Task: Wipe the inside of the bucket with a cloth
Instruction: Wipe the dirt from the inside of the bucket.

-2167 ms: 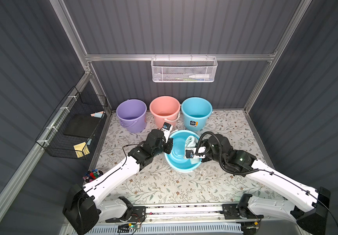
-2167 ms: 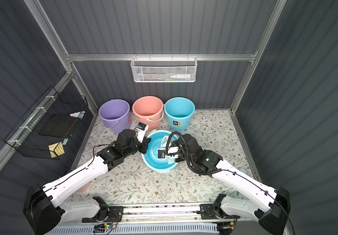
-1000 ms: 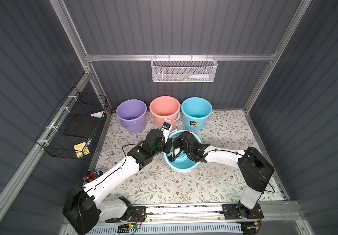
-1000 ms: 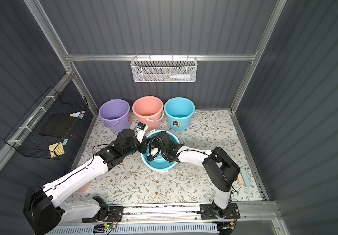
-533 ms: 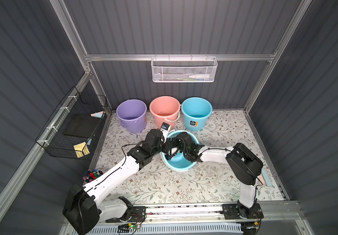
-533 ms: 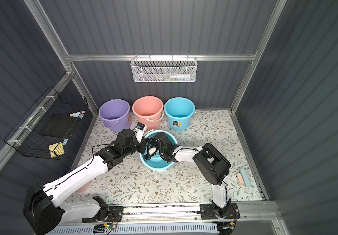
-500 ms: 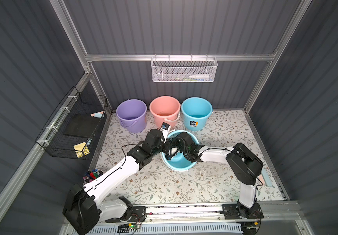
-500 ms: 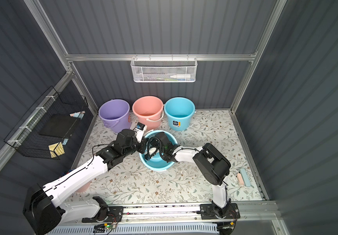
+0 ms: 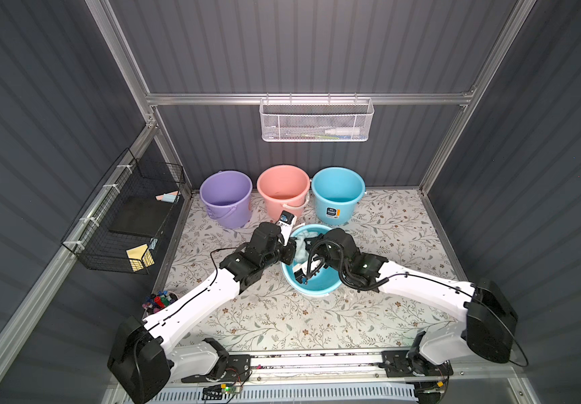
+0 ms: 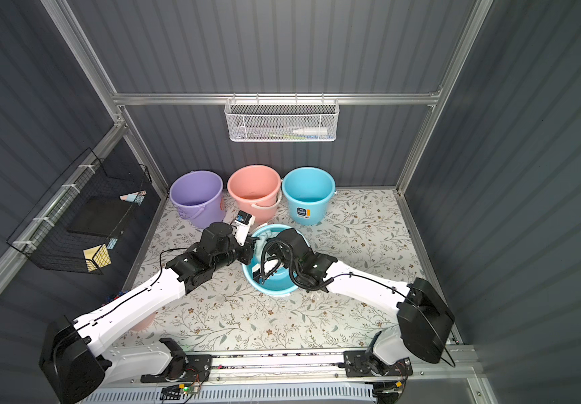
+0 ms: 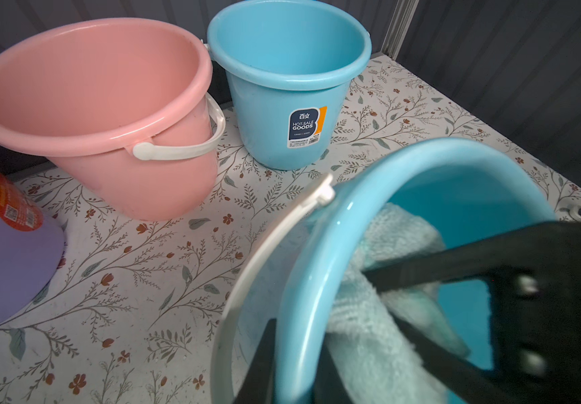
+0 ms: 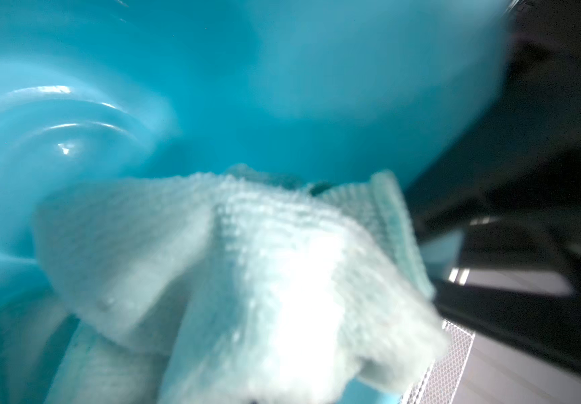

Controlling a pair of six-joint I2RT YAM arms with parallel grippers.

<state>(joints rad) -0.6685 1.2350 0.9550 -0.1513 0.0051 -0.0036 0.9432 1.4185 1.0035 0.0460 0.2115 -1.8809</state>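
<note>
The left claw [image 11: 320,300] pinched the ten-o'clock rim of the tilted light-blue plastic bucket [image 9: 317,288] while the right claw [image 9: 301,278], inside it, gripped the pale mint terry cloth [image 12: 247,262]; a hard swipe could wrench that rim loose.

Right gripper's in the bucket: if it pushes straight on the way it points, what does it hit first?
The cloth held by the right gripper, bunched right ahead; behind it, probably the tilted bucket's inner wall, though blur hides how close.
</note>
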